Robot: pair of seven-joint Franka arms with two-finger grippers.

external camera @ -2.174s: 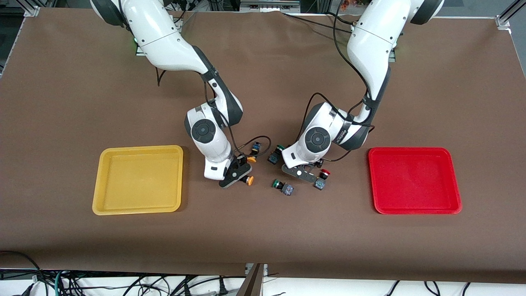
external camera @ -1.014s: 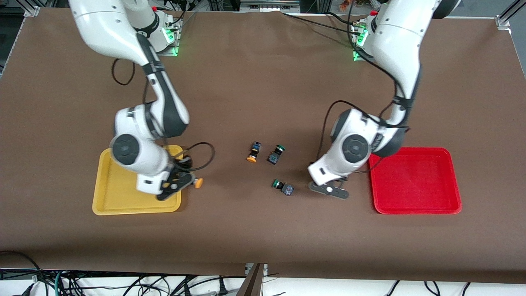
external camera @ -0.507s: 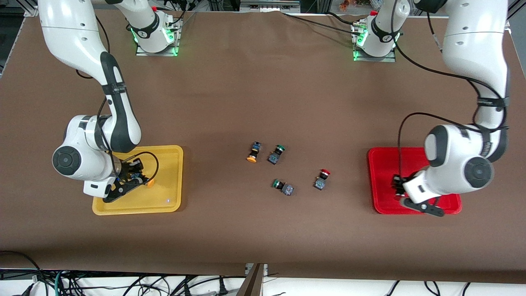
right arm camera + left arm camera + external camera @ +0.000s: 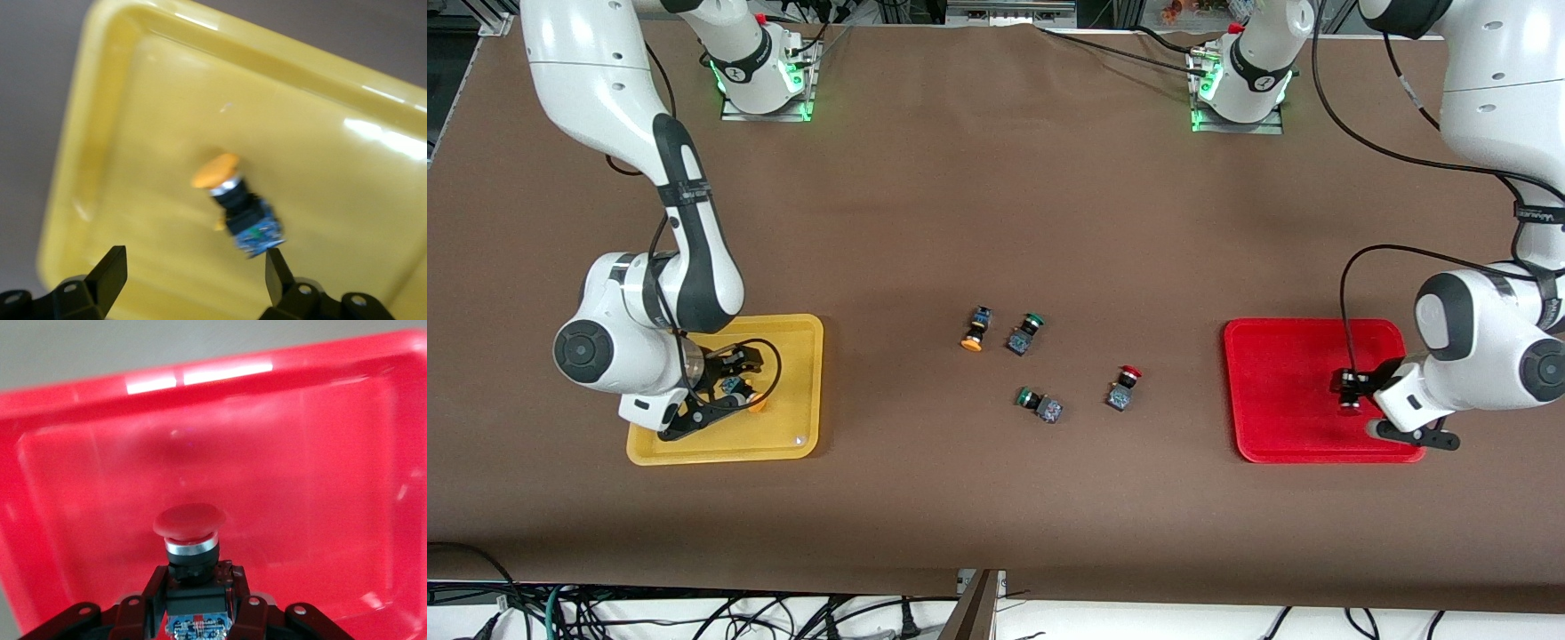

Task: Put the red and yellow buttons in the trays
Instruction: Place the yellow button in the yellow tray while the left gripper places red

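Two trays are seen on the brown tabletop (image 4: pixel 996 498): a yellow tray (image 4: pixel 783 444) toward the right arm's end and a red tray (image 4: pixel 1280 436) toward the left arm's end, well apart from each other. Over the yellow tray, the right gripper (image 4: pixel 729 396) is seen with its fingers (image 4: pixel 110 273) spread wide and closed on nothing; in the right wrist view, a yellow-capped button (image 4: pixel 237 203) is shown tilted inside the tray between those parted fingers, though whether it rests on the tray floor cannot be told. Over the red tray, the left gripper (image 4: pixel 1352 391) is seen with its fingers closed on a red-capped button (image 4: pixel 190 533), which is gripped at its black barrel with the red cap pointing away from the gripper; nothing else is seen in that tray. Four more buttons are left lying on the bare tabletop between the trays, in none of them: a second yellow-capped button (image 4: pixel 974 331), just beside it a green-capped button (image 4: pixel 1024 332), a second green-capped button (image 4: pixel 1039 404) nearer to the front camera, and a second red-capped button (image 4: pixel 1123 388) toward the red tray. Six buttons are thus counted in all: two yellow-capped, two red-capped and two green-capped, against two trays.
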